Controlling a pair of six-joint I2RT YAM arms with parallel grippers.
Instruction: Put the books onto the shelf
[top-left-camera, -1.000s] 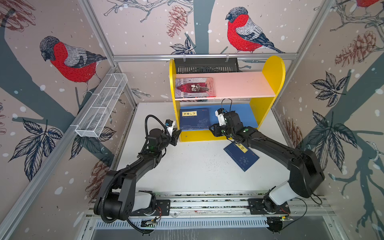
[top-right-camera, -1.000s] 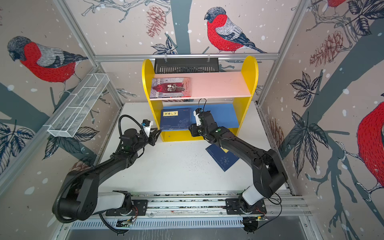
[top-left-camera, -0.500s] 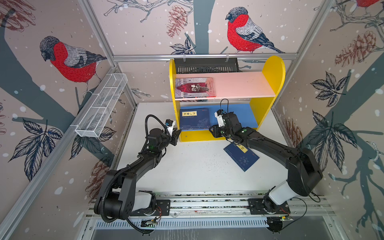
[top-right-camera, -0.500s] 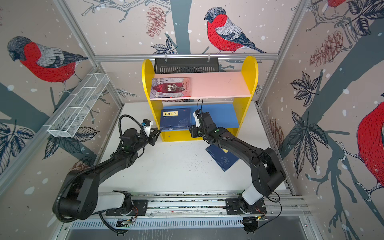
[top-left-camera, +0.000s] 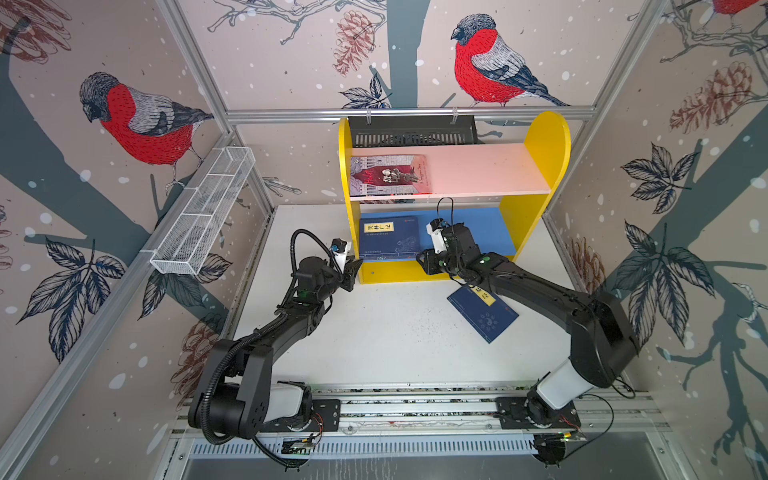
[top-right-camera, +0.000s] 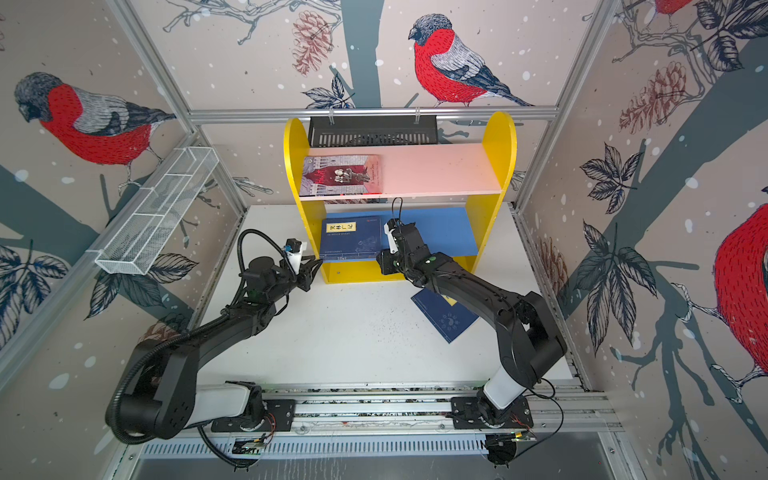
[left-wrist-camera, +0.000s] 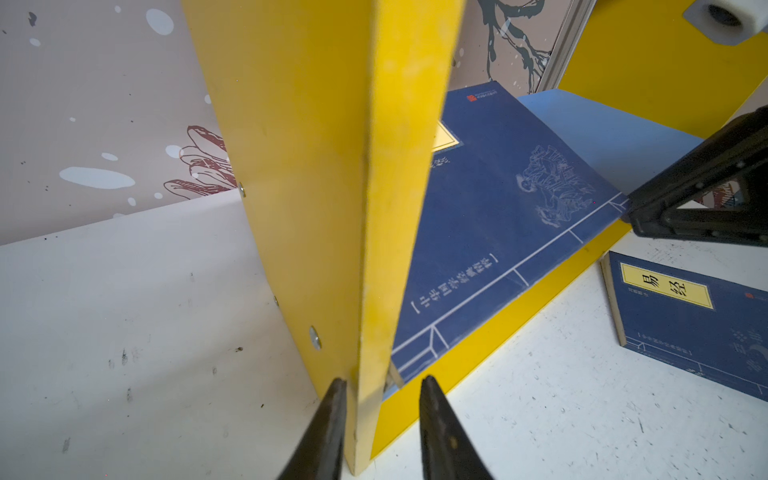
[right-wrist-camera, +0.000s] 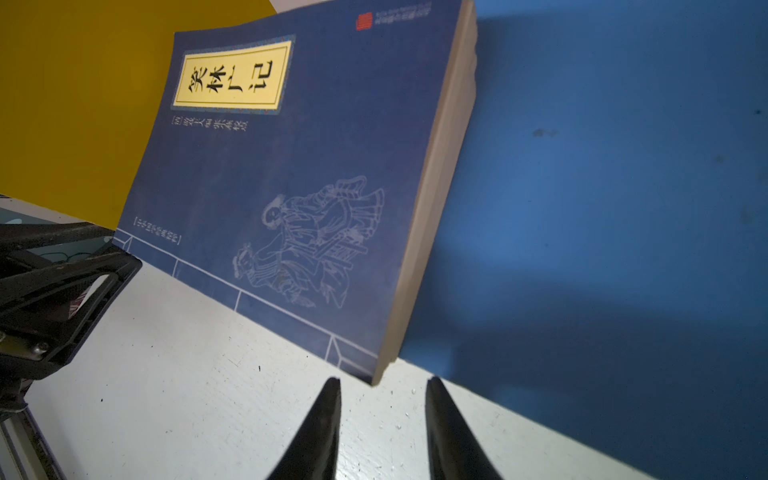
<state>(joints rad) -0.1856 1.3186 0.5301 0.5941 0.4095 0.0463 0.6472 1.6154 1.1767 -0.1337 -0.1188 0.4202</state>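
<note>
Left arm (top-left-camera: 266, 332) stretched forward, elbow low, forearm rising to the wrist. Left gripper (left-wrist-camera: 382, 380) points inward, jaws parted a narrow gap. Right arm (top-left-camera: 540, 291) reaches forward and inward, wrist bent. Right gripper (right-wrist-camera: 382, 380) angled down, jaws likewise parted.

Only the right arm (top-left-camera: 540, 291) shifts, & just barely: its elbow pulls in a touch from the right wall, and the wrist end w/ the right gripper (top-left-camera: 424, 262) leans slightly left, toward the front right corner of the navy book (top-left-camera: 388, 239) on the shelf (top-left-camera: 540, 141) btm board. Tips now sit just beside that corner.
</note>
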